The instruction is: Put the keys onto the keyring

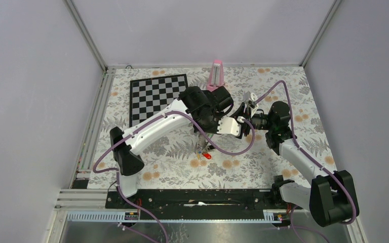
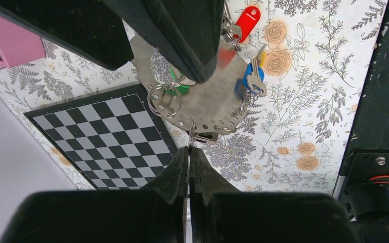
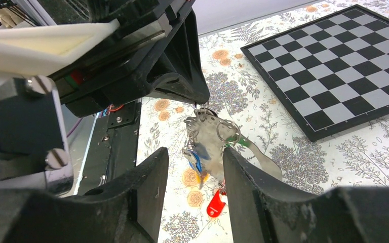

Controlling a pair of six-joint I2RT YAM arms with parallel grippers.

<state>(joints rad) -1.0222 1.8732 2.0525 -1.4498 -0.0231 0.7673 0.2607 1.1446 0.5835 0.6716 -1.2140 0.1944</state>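
Observation:
The keyring (image 2: 207,104) shows as a flat grey metal piece with small holes along its rim, hanging above the floral cloth. My left gripper (image 2: 189,151) is shut on a thin metal bit at its upper edge. Keys hang from it: a blue-tagged one (image 2: 253,81), a red-tagged one (image 2: 246,20), a yellow tag (image 2: 261,50), and a green tag (image 2: 180,87) on a small split ring (image 2: 163,99). My right gripper (image 3: 195,162) is open, and the bunch with the blue key (image 3: 196,161) and red tag (image 3: 216,203) shows between its fingers, just beyond them.
A black-and-white chessboard (image 1: 158,98) lies at the back left of the cloth. A pink upright object (image 1: 216,75) stands behind the arms. The black mounting rail (image 1: 197,197) runs along the near edge. Purple cables loop around both arms.

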